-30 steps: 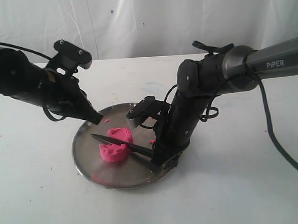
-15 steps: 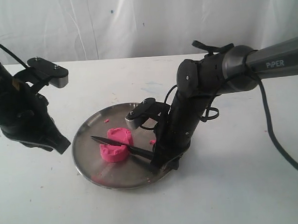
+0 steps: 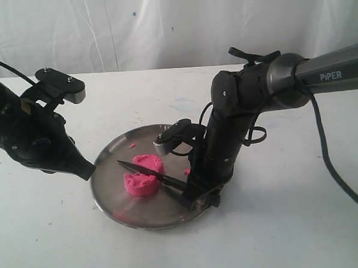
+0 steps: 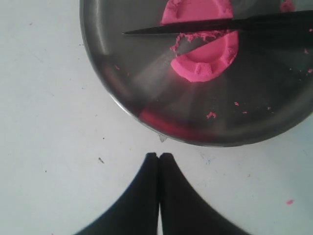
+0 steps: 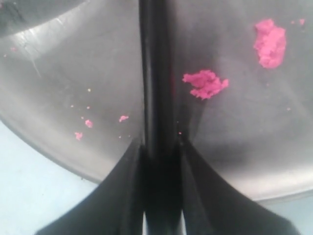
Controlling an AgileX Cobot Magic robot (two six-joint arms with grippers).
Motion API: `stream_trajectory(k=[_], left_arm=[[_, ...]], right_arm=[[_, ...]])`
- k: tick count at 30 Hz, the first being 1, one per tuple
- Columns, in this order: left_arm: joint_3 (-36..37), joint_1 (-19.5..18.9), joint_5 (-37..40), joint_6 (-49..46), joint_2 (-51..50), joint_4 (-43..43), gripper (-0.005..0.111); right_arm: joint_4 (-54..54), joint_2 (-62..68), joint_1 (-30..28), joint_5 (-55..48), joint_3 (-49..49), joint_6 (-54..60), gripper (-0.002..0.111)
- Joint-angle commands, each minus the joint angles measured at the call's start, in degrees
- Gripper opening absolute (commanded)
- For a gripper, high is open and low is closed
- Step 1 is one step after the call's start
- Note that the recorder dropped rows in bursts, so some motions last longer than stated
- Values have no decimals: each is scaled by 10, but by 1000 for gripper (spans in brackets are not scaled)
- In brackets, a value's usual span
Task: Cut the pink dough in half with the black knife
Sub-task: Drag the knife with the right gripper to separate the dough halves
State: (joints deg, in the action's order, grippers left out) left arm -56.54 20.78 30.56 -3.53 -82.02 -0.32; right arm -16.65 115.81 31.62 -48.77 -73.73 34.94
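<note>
1. The pink dough [image 3: 143,177] lies in two thick pieces on the steel plate [image 3: 119,203], a little toward the plate's left side in the exterior view, on the white table [image 3: 292,224]
2. The black knife [image 3: 148,171] lies across the top of the dough, its point past the dough's far side and its handle running back to the right gripper [image 3: 197,197]
3. The right gripper's fingers pinch the knife handle [image 5: 155,98] from both sides, low over the plate's right edge
4. In the left wrist view the blade [image 4: 205,27] crosses the dough [image 4: 203,58], with ragged crumbs along the line beside it
5. The left gripper [image 3: 85,169] hangs over the table just beside the plate's left rim; its fingers [image 4: 142,196] are pressed together with nothing between them
6. Small pink crumbs [image 5: 205,83] dot the plate near the handle
</note>
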Motion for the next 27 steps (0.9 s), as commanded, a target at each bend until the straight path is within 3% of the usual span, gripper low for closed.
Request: stream_trajectory(k=[1, 27], left_arm=[[4, -1, 3, 4, 5, -10, 0], [4, -1, 0, 4, 5, -14, 0]], right_arm=[[19, 3, -1, -36, 4, -7, 0], [-26, 2, 5, -110, -24, -25, 0]])
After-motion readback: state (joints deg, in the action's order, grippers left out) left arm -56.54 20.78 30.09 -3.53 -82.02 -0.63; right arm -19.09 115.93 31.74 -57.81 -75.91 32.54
